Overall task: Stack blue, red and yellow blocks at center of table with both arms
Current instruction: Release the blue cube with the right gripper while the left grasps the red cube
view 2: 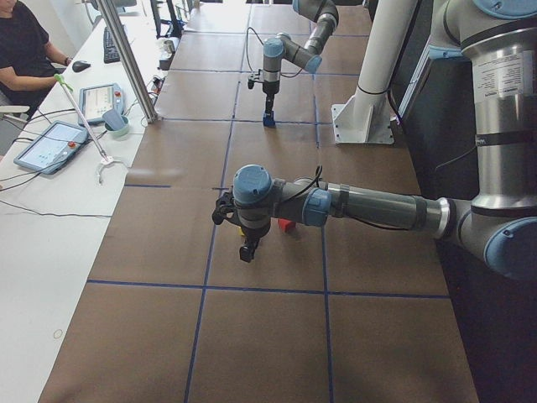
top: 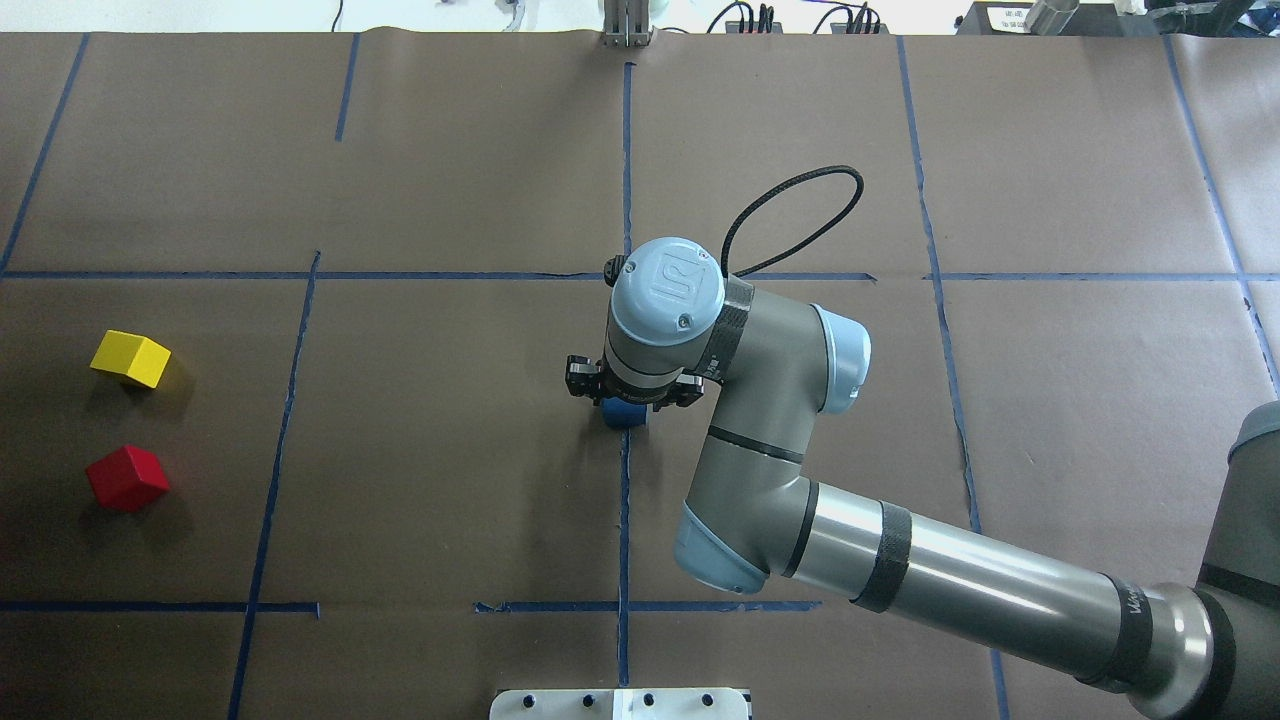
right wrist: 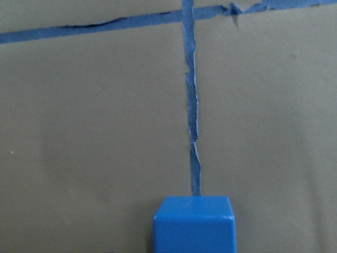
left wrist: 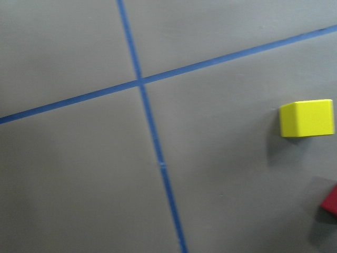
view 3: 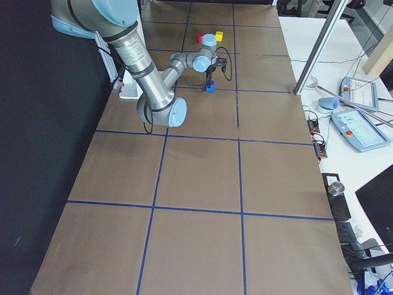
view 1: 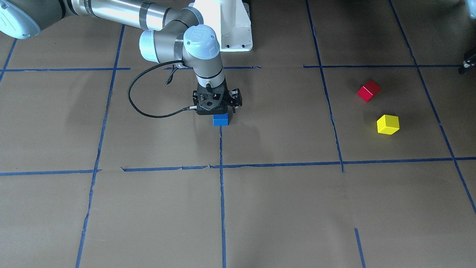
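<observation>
I have the right hand point(view 1: 215, 106) pointing straight down over the blue block point(view 1: 220, 119). The block lies on the brown paper counter point(view 1: 282, 208), right on the long strip of blue tape point(view 1: 222, 193) that runs down the middle. The wrist mount hides the fingers in both fixed views, and the right wrist camera shows only the block's top at the bottom edge of its picture, with the tape running away from it. So I cannot tell whether that hand is closed on the block or standing open around it. The red block point(view 1: 369, 91) and the yellow block point(view 1: 388, 124) lie well apart from the blue block, off toward the robot's left. They sit near each other without touching, the yellow one a little farther from the robot's base than the red one, and both are turned at an angle to the tape grid. The left hand point(view 2: 245, 250) hangs above the counter out on that side, far from the blue block and close to the red and yellow pair. Its wrist camera looks down on a tape crossing, with the yellow block at the picture's right edge and a sliver of red below it. I cannot tell how far its fingers are spread.
</observation>
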`<state>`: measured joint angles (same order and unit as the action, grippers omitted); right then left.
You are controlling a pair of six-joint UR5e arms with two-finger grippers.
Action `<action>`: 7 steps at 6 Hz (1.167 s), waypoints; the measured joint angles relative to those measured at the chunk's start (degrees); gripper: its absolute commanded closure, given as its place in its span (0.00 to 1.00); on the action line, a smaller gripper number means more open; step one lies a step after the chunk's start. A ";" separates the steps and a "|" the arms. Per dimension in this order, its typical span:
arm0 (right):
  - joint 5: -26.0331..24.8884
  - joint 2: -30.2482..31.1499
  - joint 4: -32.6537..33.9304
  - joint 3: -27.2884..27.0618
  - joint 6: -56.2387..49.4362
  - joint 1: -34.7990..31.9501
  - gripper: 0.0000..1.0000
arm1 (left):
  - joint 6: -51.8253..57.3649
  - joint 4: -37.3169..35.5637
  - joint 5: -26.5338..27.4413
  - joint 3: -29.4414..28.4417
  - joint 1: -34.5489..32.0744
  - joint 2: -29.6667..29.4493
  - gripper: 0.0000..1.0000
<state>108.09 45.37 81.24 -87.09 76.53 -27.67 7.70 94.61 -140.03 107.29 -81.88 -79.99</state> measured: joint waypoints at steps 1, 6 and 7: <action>1.73 2.56 1.43 -5.25 -0.08 -2.17 0.00 | -3.23 3.63 -0.49 0.44 2.65 -0.08 0.00; 10.80 18.49 3.23 -21.79 -9.11 -12.22 0.00 | -21.30 30.49 14.16 0.66 30.14 2.99 0.00; 10.73 18.61 3.23 -21.63 -9.31 -12.21 0.00 | -20.98 31.32 17.21 0.41 34.74 3.26 0.00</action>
<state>118.82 63.98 84.46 -108.72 67.22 -39.88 -13.29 125.94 -122.82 107.70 -47.14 -76.73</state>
